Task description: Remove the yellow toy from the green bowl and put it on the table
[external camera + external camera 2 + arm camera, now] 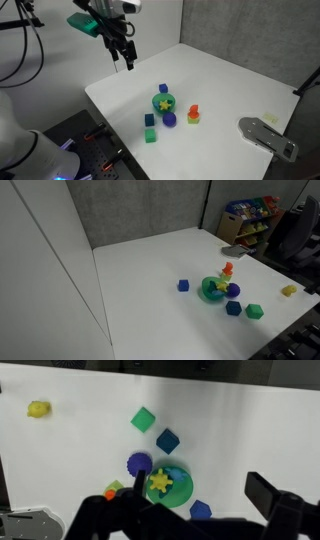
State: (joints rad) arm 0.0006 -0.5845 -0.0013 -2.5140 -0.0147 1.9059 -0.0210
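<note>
White table [230, 80] fills an exterior view. At its centre the green bowl [164, 104] holds the yellow toy [162, 100], and the gripper [128, 64] hangs at the upper left, well apart.

In an exterior view the bowl [212, 290] sits lower right, the toy seemingly inside.

In the wrist view the jaws are spread wide along the bottom edge, holding nothing, with the bowl between them.

Fig.: we see the white table [150, 270] w/ the green bowl [206, 294]; the yellow toy [210, 283] lies inside. A purple piece [232, 290] sits against the bowl, an orange-red stacked toy [228, 269] just behind. Nearby: a blue cube [184, 285], a 2nd blue cube [233, 308], a green cube [254, 311]. A yellow obj. [289, 291] sits apart.
</note>
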